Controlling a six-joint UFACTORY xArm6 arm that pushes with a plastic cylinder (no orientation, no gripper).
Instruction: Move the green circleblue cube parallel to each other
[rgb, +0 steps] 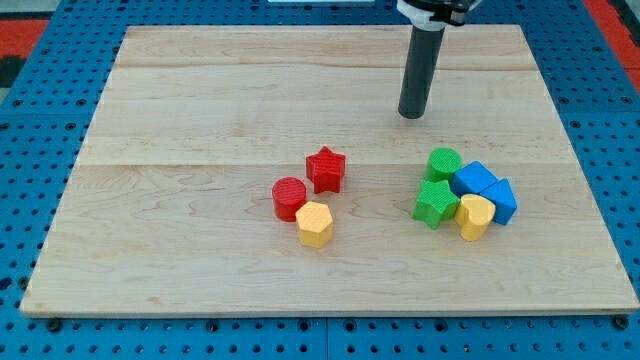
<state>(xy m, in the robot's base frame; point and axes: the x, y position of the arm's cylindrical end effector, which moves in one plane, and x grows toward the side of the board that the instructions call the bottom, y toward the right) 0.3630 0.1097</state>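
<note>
Overhead, blue pegboard (40, 120) frames wooden board (200, 100).

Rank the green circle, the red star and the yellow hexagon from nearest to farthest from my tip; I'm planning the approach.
From my tip at the view's top:
1. Green circle, just below, slightly right, top of the right cluster.
2. Red star, lower left, mid-board.
3. Yellow hexagon, farther down-left, under the red circle.

Bright, even overhead light | soft short shadows under blocks and under rod (421, 70) | faint sheen on pale wooden board (200, 100) | sharp focus throughout | no visible blur or edge distortion
</note>
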